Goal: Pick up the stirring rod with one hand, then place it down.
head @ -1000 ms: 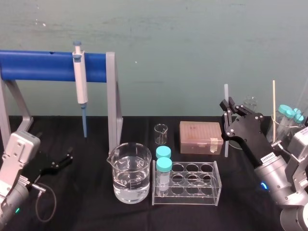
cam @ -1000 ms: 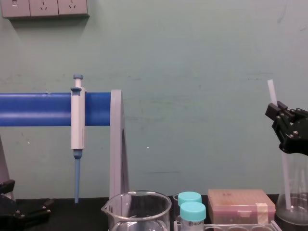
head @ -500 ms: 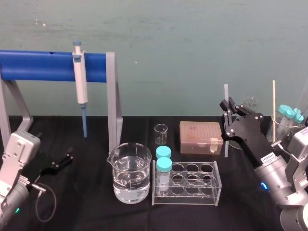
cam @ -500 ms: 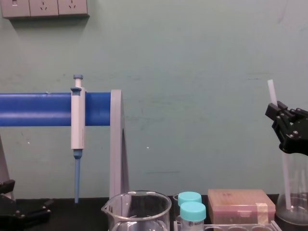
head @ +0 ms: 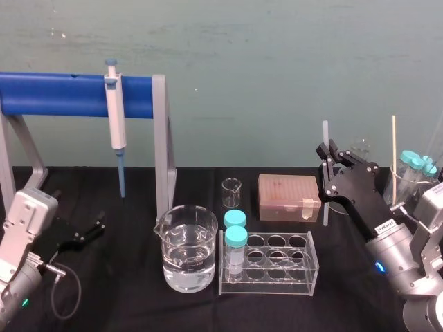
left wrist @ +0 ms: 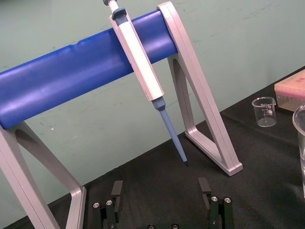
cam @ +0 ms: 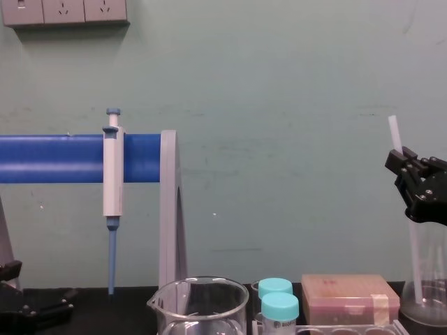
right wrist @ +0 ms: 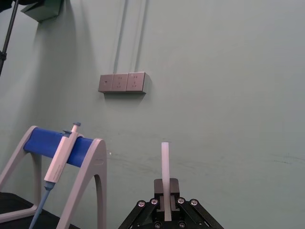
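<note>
**Q:** State of the right gripper?

**A:** Clamped on the rod. The fingers grip the shaft a little below its top end. In the right wrist view the rod rises straight out from between the closed jaws.

**Q:** Position of the rod?

**A:** Near upright, on the right side of the table, just right of the brown box. Its top end stands above the gripper. Its lower part runs down past the box's right edge. Whether the lower end touches the table cannot be told.

**Q:** State of the left gripper?

**A:** Fingers apart, holding nothing. It sits low over the table at the far left.

**Q:** Surrounding items?

**A:** The pipette hangs tip down on the blue bar at the rear left. A beaker of clear liquid stands front centre. Just to its right, a tube rack holds 2 capped vials.
</note>
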Available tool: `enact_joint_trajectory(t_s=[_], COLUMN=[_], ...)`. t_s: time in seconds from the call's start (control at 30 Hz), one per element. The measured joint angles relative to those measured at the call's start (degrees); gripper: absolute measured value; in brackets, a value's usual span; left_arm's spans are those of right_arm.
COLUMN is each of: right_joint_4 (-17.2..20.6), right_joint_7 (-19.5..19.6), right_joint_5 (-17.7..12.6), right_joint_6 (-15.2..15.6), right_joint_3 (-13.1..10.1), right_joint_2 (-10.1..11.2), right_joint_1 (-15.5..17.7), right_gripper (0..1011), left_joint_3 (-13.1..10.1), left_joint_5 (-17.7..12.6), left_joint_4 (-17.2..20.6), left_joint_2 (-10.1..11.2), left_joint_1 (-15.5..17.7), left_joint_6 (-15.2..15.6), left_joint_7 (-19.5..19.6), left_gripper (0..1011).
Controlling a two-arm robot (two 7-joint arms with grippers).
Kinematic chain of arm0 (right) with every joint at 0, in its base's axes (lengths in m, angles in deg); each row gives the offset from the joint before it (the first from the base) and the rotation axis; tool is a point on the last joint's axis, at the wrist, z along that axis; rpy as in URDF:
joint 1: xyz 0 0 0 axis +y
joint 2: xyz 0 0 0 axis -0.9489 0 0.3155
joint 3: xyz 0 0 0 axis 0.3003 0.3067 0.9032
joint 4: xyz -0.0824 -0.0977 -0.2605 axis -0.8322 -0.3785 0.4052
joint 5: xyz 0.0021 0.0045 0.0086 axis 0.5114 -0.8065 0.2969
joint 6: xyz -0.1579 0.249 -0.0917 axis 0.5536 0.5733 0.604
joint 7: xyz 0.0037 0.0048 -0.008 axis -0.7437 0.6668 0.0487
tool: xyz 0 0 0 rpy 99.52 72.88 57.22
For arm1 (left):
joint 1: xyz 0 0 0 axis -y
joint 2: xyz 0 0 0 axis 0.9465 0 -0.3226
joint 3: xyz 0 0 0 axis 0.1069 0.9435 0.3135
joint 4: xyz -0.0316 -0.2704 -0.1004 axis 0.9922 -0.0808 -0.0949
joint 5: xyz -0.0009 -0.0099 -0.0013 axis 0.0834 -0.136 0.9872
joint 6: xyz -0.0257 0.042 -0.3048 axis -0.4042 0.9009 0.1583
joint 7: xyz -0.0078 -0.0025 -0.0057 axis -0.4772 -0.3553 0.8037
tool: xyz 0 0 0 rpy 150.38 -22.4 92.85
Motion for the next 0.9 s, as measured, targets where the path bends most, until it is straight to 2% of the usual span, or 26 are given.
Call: enact_joint_trajectory(t_s=[0.9], right_joint_4=[0.0], right_joint_7=[0.0], right_joint_5=[0.0], right_joint_6=[0.0], right_joint_3=[0.0], right_joint_2=[0.0], right_joint_1=[0.0], right_gripper=[66], left_joint_3=[0.0], left_joint_5=[0.0], left_joint_4=[0.0], left_joint_2=[0.0], left_joint_1=[0.0], left_joint_6=[0.0], left_joint_7=[0.0], left_gripper=[1000])
